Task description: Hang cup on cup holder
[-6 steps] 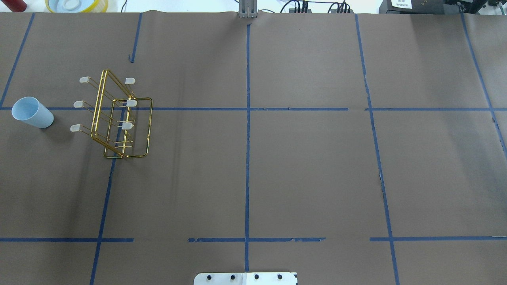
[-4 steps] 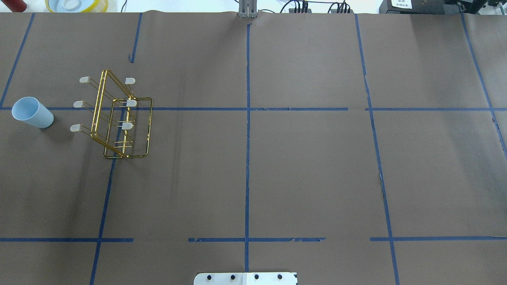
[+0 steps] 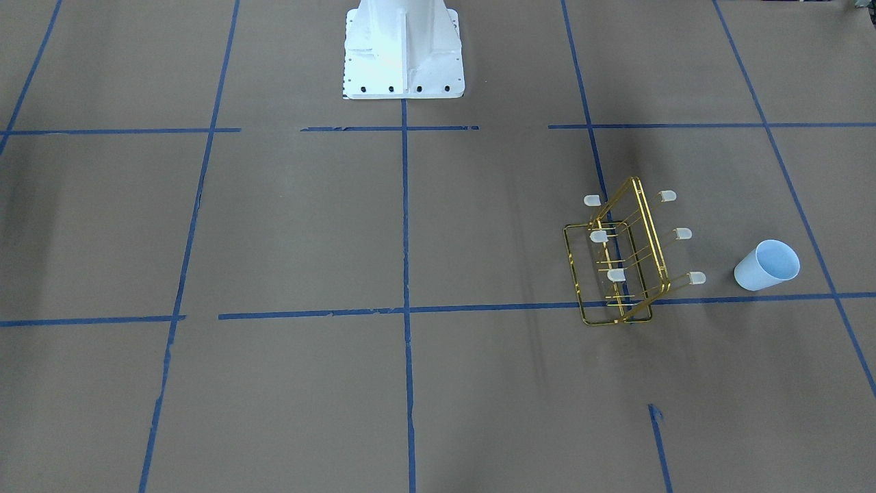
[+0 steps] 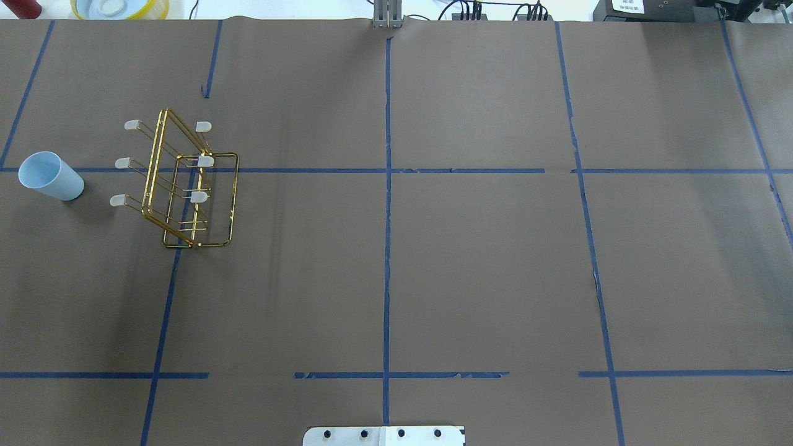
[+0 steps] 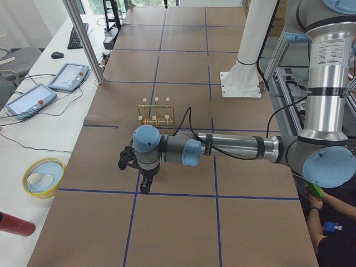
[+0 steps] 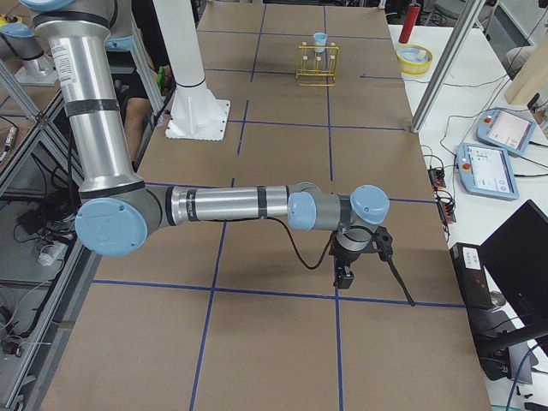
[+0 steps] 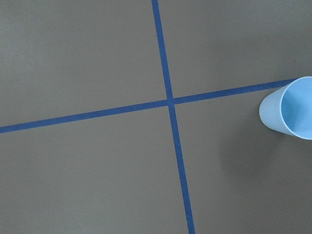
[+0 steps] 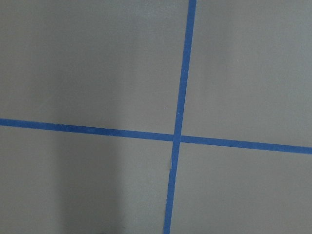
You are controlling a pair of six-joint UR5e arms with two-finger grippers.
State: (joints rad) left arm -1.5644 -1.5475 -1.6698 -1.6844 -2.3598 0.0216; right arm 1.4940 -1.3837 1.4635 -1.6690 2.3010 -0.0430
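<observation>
The cup [image 4: 51, 176], a small pale blue tumbler, stands mouth up at the table's far left. It also shows in the front view [image 3: 766, 266] and at the right edge of the left wrist view [image 7: 288, 108]. The cup holder [image 4: 186, 186], a gold wire rack with white-capped prongs, stands just to the right of it, empty [image 3: 619, 263]. My left gripper [image 5: 143, 186] shows only in the exterior left view, hanging over the table near the rack. My right gripper [image 6: 342, 276] shows only in the exterior right view, far from both. I cannot tell whether either is open or shut.
A yellow bowl [image 4: 121, 7] and a red bottle [image 5: 16, 223] sit beyond the table's far edge. The white robot base [image 3: 404, 51] stands at the near edge. Tablets [image 5: 69, 75] and cables lie on the side bench. Blue tape lines cross the brown table cover.
</observation>
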